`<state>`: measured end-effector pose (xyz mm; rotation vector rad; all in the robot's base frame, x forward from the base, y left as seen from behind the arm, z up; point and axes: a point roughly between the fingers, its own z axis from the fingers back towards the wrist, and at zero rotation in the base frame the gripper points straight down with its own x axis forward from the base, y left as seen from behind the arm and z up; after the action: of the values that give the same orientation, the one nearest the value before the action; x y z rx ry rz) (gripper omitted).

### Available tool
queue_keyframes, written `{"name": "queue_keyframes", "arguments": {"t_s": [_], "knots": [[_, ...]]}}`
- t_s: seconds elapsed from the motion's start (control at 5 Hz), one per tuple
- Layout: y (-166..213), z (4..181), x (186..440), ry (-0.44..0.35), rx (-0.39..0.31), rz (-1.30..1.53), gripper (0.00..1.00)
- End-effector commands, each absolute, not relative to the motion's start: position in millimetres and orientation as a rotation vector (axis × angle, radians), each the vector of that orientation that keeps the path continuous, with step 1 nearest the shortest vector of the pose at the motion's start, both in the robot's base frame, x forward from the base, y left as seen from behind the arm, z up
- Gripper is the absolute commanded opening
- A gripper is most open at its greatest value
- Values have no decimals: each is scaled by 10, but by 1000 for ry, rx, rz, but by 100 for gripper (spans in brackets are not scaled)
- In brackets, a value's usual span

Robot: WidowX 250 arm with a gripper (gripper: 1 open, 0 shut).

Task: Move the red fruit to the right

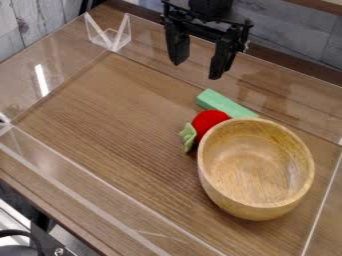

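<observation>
A small red fruit (207, 122) with green leaves on its left side lies on the wooden table, touching the left rim of a wooden bowl (257, 166). My gripper (198, 60) hangs above and behind the fruit, pointing down, its two black fingers spread apart with nothing between them. The gripper is well clear of the fruit.
A light green block (225, 103) lies just behind the fruit, next to the bowl's far rim. Clear plastic walls (54, 75) ring the table. A clear stand (107, 33) sits at the back left corner.
</observation>
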<state>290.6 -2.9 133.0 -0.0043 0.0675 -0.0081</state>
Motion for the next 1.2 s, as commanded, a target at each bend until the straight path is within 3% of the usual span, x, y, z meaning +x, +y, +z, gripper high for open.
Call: {"name": "queue_keyframes", "arguments": {"t_s": [0.0, 0.4, 0.6, 1.0], "knots": [[152, 1247, 2907, 51, 4, 19, 100], [879, 1363, 2634, -70, 11, 349, 100], [1288, 1324, 2675, -115, 4, 348, 100], [1586, 1198, 2862, -172, 0, 414, 100]]}}
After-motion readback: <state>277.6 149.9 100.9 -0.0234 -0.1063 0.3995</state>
